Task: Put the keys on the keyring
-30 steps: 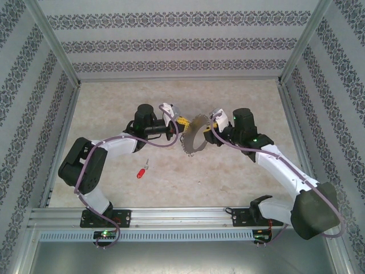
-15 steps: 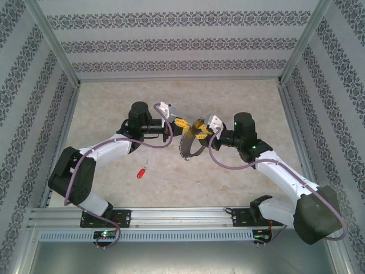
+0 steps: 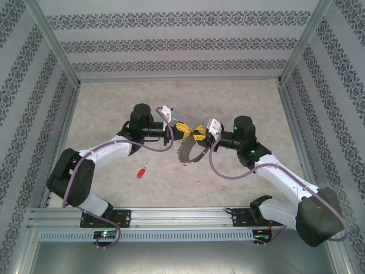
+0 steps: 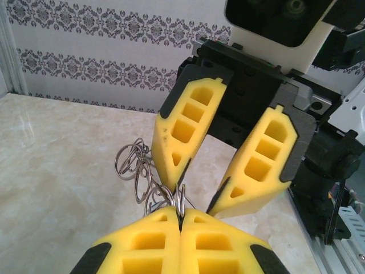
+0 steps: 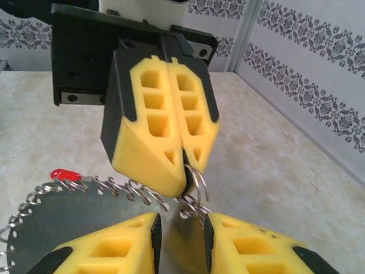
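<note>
Evidently the left gripper (image 3: 183,129) is clamped tight on one small loop of the keyring (image 3: 191,149), holding it off the table (image 3: 114,103) so it dangles between the arms. The right gripper (image 3: 199,132) faces it, fingers spread and gripping nothing, probably to steady it. One red key (image 3: 141,171) lies well apart.

I find no word, number, brand mark or sign that I can read. The walls (image 3: 182,43) carry a repeating ornamental pattern, not letters. The yellow foam of my left pincer (image 4: 180,222) and my right pincer (image 4: 197,194) is plain.
</note>
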Motion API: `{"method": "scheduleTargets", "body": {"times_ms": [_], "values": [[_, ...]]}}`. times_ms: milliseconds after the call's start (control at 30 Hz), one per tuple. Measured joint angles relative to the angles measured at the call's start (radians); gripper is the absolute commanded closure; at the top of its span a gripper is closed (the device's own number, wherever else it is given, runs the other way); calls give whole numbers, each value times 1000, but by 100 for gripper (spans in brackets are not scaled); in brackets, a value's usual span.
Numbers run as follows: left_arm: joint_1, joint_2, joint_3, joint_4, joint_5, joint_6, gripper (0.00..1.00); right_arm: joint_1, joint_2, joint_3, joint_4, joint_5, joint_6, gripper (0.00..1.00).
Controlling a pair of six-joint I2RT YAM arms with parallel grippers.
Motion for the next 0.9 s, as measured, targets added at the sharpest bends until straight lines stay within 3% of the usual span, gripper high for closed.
{"method": "scheduleTargets", "body": {"times_ms": [167, 433, 667, 900], "values": [[0, 0, -5, 0, -7, 2, 100, 8, 17, 0, 17, 16, 3, 85], [0, 0, -8, 2, -14, 2, 100, 8, 29, 0, 28, 21, 4, 81], [0, 0, -8, 2, -14, 2, 100, 8, 45, 0, 47, 18, 5, 85], [2, 3, -8, 1, -15, 3, 100, 8, 64, 0, 64, 9, 13, 99]]}}
